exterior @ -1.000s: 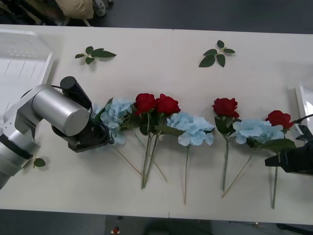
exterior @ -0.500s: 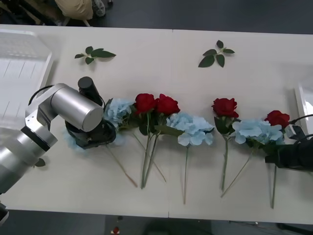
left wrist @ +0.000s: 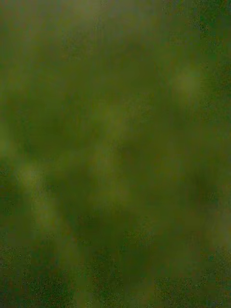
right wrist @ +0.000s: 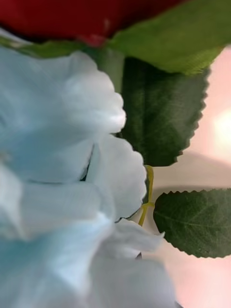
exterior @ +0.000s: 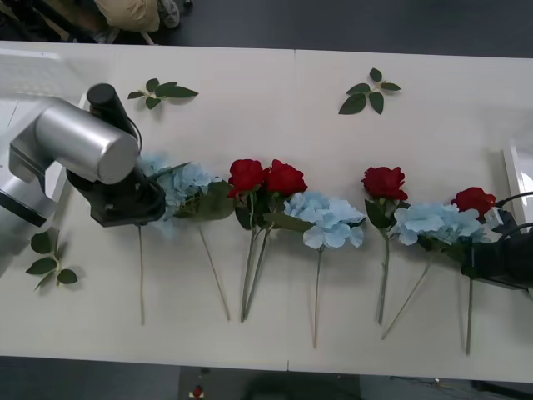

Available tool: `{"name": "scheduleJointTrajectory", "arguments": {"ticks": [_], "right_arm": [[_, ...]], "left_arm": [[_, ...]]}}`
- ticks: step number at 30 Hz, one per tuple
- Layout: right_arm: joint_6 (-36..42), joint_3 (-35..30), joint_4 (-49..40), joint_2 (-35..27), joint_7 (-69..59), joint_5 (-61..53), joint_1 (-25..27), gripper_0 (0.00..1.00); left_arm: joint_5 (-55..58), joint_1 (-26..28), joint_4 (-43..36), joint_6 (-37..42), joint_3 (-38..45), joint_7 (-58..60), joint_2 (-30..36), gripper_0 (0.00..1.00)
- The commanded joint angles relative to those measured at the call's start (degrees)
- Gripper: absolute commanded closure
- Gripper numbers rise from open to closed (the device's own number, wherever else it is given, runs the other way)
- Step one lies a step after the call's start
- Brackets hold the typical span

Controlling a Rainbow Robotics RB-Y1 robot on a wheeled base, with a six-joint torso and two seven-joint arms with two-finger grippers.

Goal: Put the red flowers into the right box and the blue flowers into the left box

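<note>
Left gripper (exterior: pixel 133 204): over the leftmost pale-blue fluffy hydrangea stems (exterior: pixel 179 185); fingers hidden, grip cannot be told.
Right gripper (exterior: pixel 500 258): at the table's right end, just beside the rightmost small deep-red rose on a thin green stem (exterior: pixel 475 200); fingers hidden.
Left box (exterior: pixel 25 117): white ridged translucent tray, just left of the left gripper.
Right box (exterior: pixel 518 171): white tray edge, just beyond the right gripper.
Between grippers: red and blue flowers in a row.
Writing: none readable.
</note>
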Motion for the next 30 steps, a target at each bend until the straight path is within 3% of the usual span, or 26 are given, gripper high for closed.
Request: {"name": "scheduleJointTrajectory", "arguments": {"ticks": [1, 5, 7, 10, 13, 14, 15, 16, 19, 23, 30], "right_arm": [[0.9, -0.6, -3.4, -2.4, -1.2, -4.0, -0.3, 1.0], [3.9, -4.5, -7.7, -4.3, -0.6, -9.1, 1.2, 1.0], [6.9, -10.4, -11.4, -4.6, -0.5, -12.7, 3.0, 1.0], [13.2, -22.0, -16.2, -4.3, -0.5, -13.3, 6.3, 1.0], [23.4, -38.2, -20.9, -2.1, -0.1, -5.3, 7.8, 1.0], [25.1, -41.4, -21.8, -1.4, 1.1, -2.6, 7.8, 1.0], [25.9, -43.0, -22.2, -1.1, 2.2, -0.9, 7.6, 1.0], [27.3, -45.2, -22.3, -0.8, 4.6, 2.7, 7.4, 1.0], [27.3, -46.5, -19.8, -1.1, 9.7, 9.9, 6.5, 1.0], [23.6, -43.1, -10.7, -1.2, 13.1, 16.3, 4.7, 1.0], [16.3, -37.8, 3.4, -1.2, 20.8, 16.3, -0.4, 1.0]], "left_arm": [[4.4, -2.8, -7.8, 5.8, 7.3, -7.4, 3.6, 1.0], [7.0, -3.6, -13.5, 10.0, 10.8, -14.1, 4.8, 1.0], [7.3, -3.7, -16.6, 10.1, 11.7, -18.2, 5.3, 1.0], [7.6, -3.9, -18.2, 8.6, 11.8, -21.0, 5.2, 1.0], [6.9, -3.9, -17.3, 5.3, 10.9, -21.4, 4.1, 1.0], [6.5, -3.9, -17.0, 4.1, 10.6, -21.4, 3.9, 0.53], [6.2, -3.9, -16.6, 3.5, 10.4, -21.5, 3.9, 0.16], [5.7, -3.9, -15.9, 2.6, 10.1, -21.6, 3.7, 0.0], [5.0, -3.9, -14.6, 1.8, 10.0, -22.8, 3.6, 0.0], [2.9, -3.9, -13.3, 1.9, 10.0, -27.4, 3.8, 0.0], [-2.3, -3.9, -9.9, 1.7, 10.0, -32.4, 3.8, 0.0]]}}
